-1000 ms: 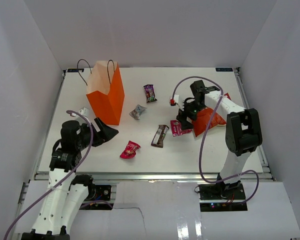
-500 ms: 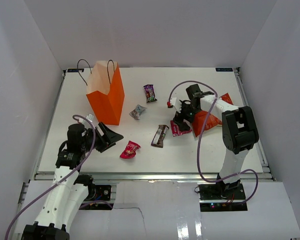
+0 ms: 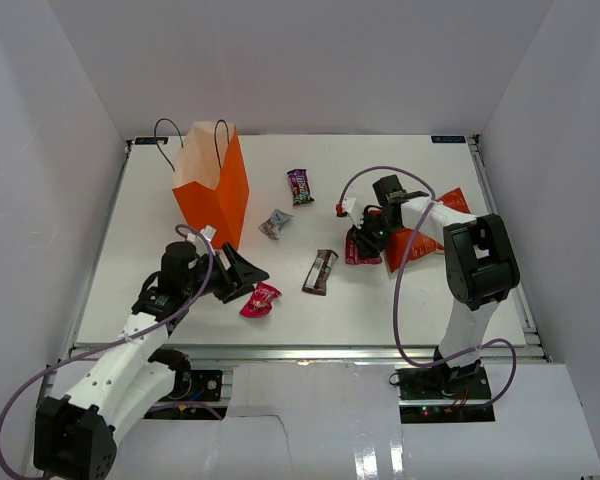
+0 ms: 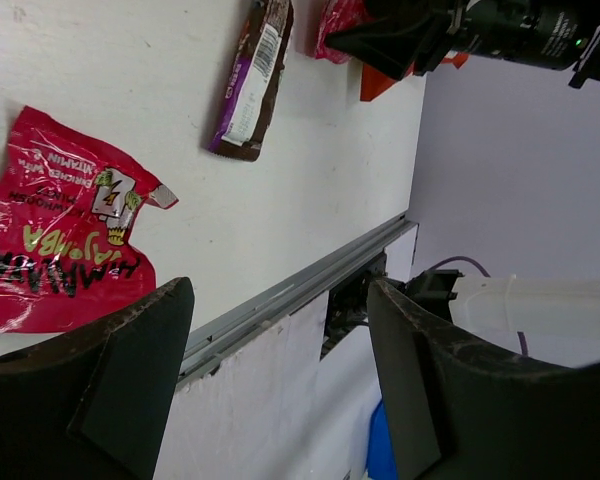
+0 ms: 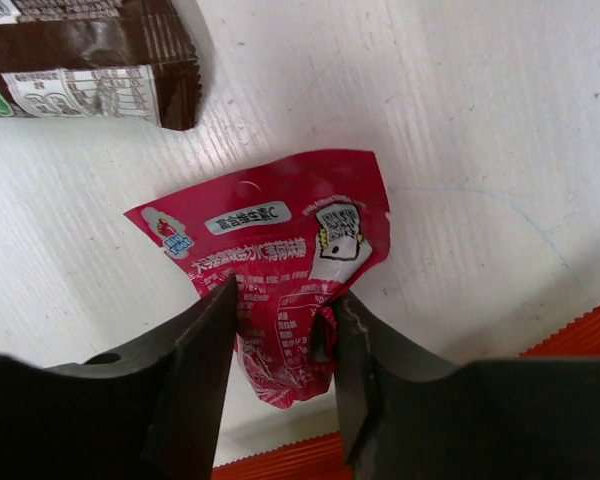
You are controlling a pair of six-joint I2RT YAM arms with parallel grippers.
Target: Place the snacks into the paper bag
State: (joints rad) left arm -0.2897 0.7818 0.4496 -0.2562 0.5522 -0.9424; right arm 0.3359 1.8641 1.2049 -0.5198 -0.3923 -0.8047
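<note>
**Snack pickup under way:** On a white desk point(image 3: 310, 160), the orange paper bag point(image 3: 215, 195) stands upright at the upper left of the overhead view. It is well apart from the snacks in sight, all of which lie outside it.

At centre right the red-orange chip bag point(image 3: 425, 240) lies flat, partly covered by the right arm. Just left of it, the right gripper point(image 5: 285, 305) is down on the desk. Its fingers point(image 5: 195, 380) press against both sides of the creased lower end of a pink candy packet point(image 5: 270, 225), and the grip looks made or very nearly so.

At lower left the left gripper point(image 4: 278, 300) hovers with its fingers apart beside a second pink packet point(image 4: 60, 235), holding nothing. A brown bar point(image 3: 322, 271) lies between the two packets. A purple bar point(image 3: 300, 186) and a silver candy point(image 3: 276, 222) sit at upper centre, nearer the bag.

The step in hand is judged to be an early pick. The next move calls for lifting the pinched packet clear and carrying it across to the upper left. It must then be released over the bag's narrow mouth without toppling the bag.

The bag's inside is hidden from above, so its contents cannot be confirmed. No yellow candy can be made out. In the left wrist view a finger and the frame edge cut off part of the second packet.
</note>
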